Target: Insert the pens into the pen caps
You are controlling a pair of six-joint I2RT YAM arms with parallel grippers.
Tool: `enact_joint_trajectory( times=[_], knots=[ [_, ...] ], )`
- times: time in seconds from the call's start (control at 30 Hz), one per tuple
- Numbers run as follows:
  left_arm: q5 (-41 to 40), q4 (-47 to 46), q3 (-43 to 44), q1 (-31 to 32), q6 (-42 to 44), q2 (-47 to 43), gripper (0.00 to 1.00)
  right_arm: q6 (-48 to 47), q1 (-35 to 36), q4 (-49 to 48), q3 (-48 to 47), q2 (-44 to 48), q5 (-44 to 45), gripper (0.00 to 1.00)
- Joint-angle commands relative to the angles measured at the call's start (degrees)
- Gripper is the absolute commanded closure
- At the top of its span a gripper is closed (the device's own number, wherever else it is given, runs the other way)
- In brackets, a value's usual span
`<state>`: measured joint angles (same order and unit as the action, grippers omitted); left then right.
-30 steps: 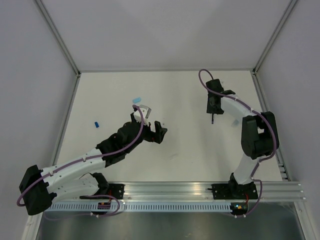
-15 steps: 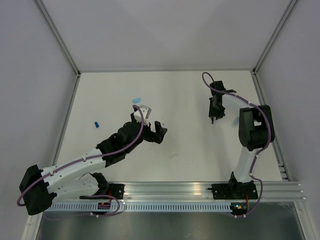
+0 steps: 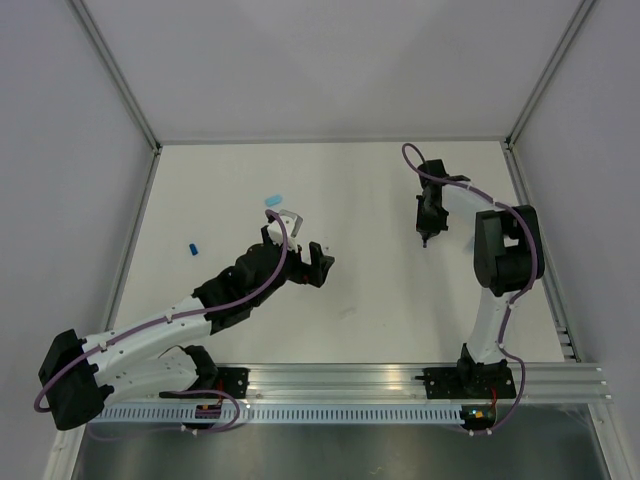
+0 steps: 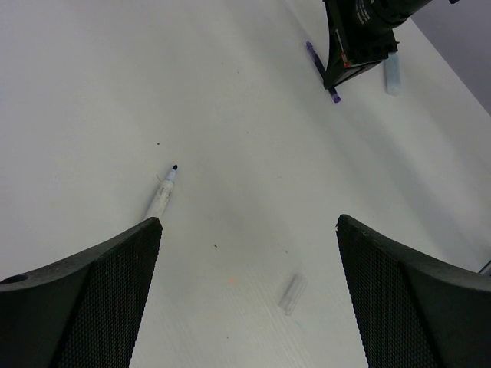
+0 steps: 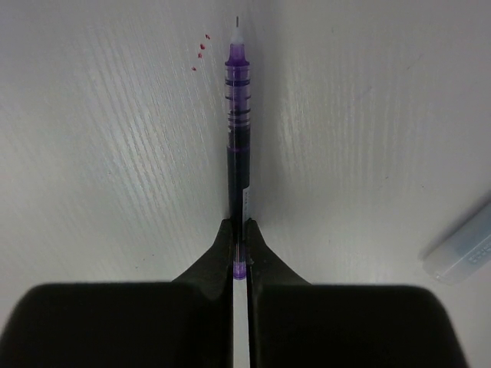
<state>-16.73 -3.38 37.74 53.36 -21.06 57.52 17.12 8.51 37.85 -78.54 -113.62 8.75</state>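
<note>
White arms (image 3: 140,338), black joints (image 3: 510,260), looped purple cables (image 3: 283,232)

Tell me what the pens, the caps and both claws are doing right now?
right gripper: shut on the purple pen
purple pen: uncapped, pinched near its back end
left gripper: open, empty
white pen: uncapped, lying loose
clear cap: lying loose, off any pen
light blue cap: lying loose
dark blue cap: lying loose
pale cap: lying loose beside the purple pen
</note>
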Motion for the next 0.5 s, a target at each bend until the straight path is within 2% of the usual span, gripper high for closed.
enact_joint_trajectory(
  times=[0.0, 0.13, 0.2, 0.23, 0.37, 0.4, 0.47],
  knots=[
    [-1.03, -1.98, 1.11, -0.10, -0.82, 0.58, 0.00, 0.36, 0.27, 2.59, 1.46, -1.79, -1.89, 1.00],
    [2.40, 0.64, 3.74, -0.54, -3.37, 3.56, 0.01, 2.03, 1.15, -2.41, 7.60, 3.75, -6.20, 1.00],
    [6.87, 2.84, 5.41, -2.72, -6.26, 6.28, 0.03, 2.73, 2.29, -5.40, 10.58, 7.69, -8.05, 1.00],
    [9.67, 3.02, 6.38, -4.04, -7.41, 6.90, 0.03, 3.17, 2.91, -6.20, 11.47, 9.19, -8.22, 1.00],
    [29.24, 0.84, 4.90, -12.65, -16.26, 9.19, 0.07, 4.84, 6.86, -10.68, 15.69, 16.75, -8.40, 1.00],
    [31.82, -0.22, 4.11, -15.89, -17.51, 10.06, 0.08, 5.02, 7.56, -11.64, 17.62, 20.07, -8.32, 1.00],
    [35.44, -1.28, 4.19, -17.67, -18.40, 10.86, 0.09, 6.08, 10.28, -14.89, 19.91, 23.61, -8.40, 1.00]
  ],
)
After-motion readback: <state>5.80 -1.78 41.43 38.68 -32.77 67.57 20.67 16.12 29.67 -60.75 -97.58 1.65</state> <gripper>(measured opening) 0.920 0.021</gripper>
